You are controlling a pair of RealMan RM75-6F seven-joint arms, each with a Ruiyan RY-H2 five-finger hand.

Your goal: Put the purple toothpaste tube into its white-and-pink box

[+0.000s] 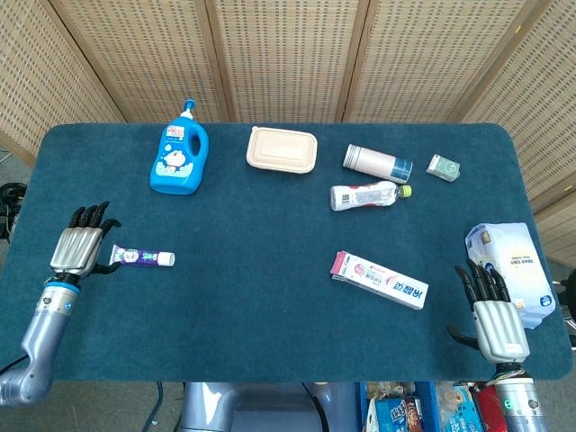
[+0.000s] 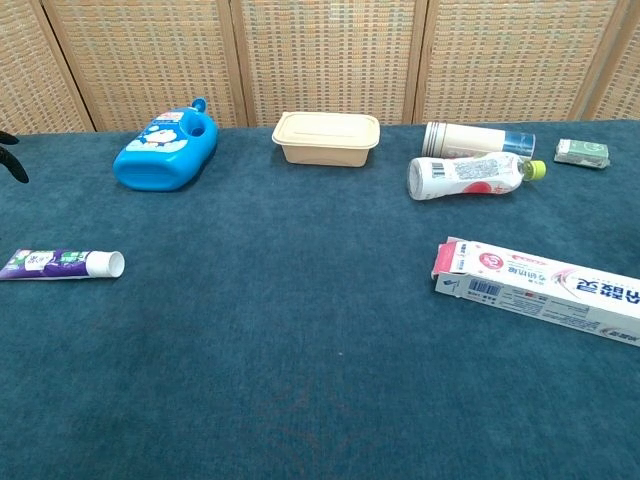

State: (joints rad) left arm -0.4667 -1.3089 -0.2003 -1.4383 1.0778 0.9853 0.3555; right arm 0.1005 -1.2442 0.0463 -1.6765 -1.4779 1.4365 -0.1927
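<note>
The purple toothpaste tube (image 1: pixel 141 257) (image 2: pixel 60 263) lies flat at the table's left side, white cap pointing right. My left hand (image 1: pixel 79 247) hovers just left of it, open with fingers spread, holding nothing; only a dark fingertip (image 2: pixel 10 160) shows in the chest view. The white-and-pink box (image 1: pixel 379 280) (image 2: pixel 540 286) lies right of centre, its open flap end towards the left. My right hand (image 1: pixel 490 310) stays open near the front right corner, right of the box and apart from it.
Along the back stand a blue detergent bottle (image 1: pixel 179 155), a beige lidded container (image 1: pixel 283 149), a white cylinder (image 1: pixel 376 162), a lying drink bottle (image 1: pixel 368 194) and a small green box (image 1: pixel 444 166). A white-and-blue bag (image 1: pixel 510 265) lies at the right edge.
</note>
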